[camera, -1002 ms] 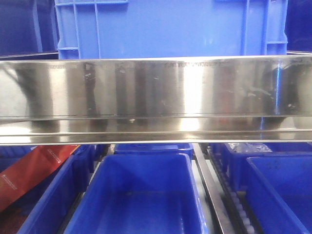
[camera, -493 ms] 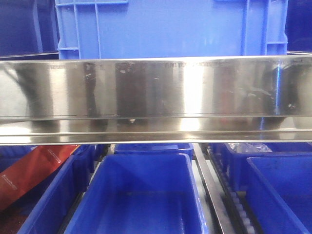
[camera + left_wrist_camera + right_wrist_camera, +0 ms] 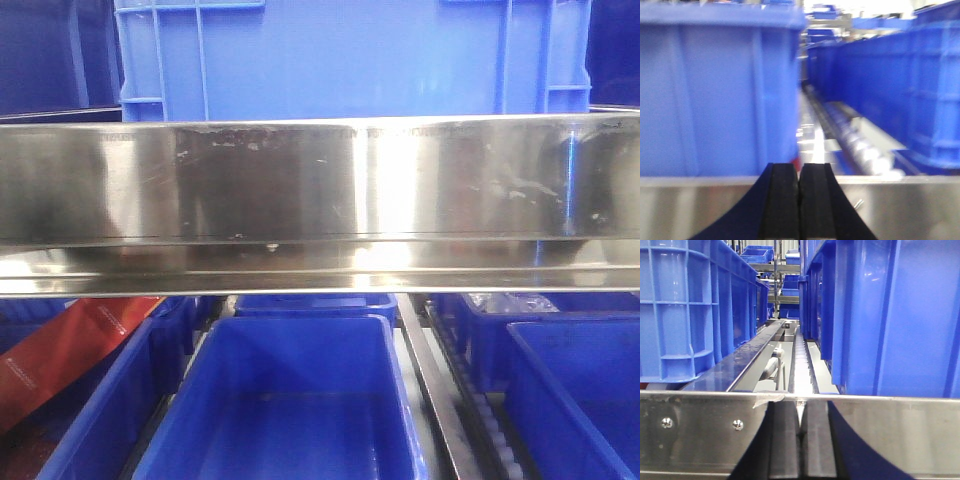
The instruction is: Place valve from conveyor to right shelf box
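Observation:
The valve and the conveyor are out of view. In the front view a steel shelf rail (image 3: 320,200) runs across, with a light blue box (image 3: 350,55) above it. Below it stand an open blue box (image 3: 290,400) in the middle and another blue box (image 3: 585,390) at the right. My left gripper (image 3: 799,169) is shut with nothing between its black fingers, level with a steel rail (image 3: 910,205) and facing a blue box (image 3: 715,95). My right gripper (image 3: 801,410) is also shut and holds nothing, against a steel rail (image 3: 700,430) between two blue boxes.
A red package (image 3: 70,350) lies in the lower left box. Clear plastic (image 3: 510,302) shows in a box at the back right. Roller tracks (image 3: 801,365) run between the boxes on the shelf. Tall blue box walls (image 3: 890,315) stand close on both sides of the right gripper.
Only the dark reflections on the steel rail in the front view have shifted a little. The boxes stand as before.

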Controlling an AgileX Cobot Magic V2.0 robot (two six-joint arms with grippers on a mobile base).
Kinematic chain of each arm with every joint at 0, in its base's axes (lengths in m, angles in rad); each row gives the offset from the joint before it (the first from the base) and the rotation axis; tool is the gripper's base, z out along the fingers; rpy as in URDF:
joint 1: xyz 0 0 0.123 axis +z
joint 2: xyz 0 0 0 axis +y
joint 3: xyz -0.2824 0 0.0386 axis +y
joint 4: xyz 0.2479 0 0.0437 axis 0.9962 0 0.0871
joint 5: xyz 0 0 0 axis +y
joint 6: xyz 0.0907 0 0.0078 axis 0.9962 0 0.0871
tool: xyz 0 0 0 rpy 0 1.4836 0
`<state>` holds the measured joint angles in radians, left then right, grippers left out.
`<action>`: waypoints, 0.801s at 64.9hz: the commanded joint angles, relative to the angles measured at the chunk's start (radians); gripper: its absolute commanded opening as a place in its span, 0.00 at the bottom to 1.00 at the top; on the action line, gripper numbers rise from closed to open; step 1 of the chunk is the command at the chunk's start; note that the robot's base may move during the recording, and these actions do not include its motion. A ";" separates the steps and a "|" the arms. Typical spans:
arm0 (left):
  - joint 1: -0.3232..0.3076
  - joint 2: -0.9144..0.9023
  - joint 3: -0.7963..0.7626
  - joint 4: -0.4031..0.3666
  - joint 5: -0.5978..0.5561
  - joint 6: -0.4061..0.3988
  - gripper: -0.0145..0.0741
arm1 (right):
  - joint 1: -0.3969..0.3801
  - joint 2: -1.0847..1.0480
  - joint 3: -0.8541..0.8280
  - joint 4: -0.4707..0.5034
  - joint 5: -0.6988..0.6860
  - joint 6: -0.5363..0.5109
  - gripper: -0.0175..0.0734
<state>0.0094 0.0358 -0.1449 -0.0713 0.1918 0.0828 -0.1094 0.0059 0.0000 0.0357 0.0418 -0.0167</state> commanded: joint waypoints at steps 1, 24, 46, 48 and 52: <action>0.041 -0.036 0.029 0.023 0.027 -0.019 0.04 | -0.004 -0.006 0.000 0.002 -0.013 0.000 0.01; -0.031 -0.036 0.145 0.035 -0.161 -0.072 0.04 | -0.004 -0.006 0.000 0.002 -0.013 0.000 0.01; -0.058 -0.036 0.145 0.071 -0.185 -0.089 0.04 | -0.004 -0.006 0.000 0.002 -0.013 0.000 0.01; -0.058 -0.036 0.145 0.071 -0.200 -0.089 0.04 | -0.004 -0.006 0.000 0.002 -0.013 0.000 0.01; -0.058 -0.036 0.145 0.071 -0.200 -0.089 0.04 | -0.004 -0.006 0.000 0.002 -0.013 0.000 0.01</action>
<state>-0.0422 0.0054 0.0015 0.0000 0.0246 0.0000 -0.1094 0.0036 -0.0005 0.0357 0.0418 -0.0167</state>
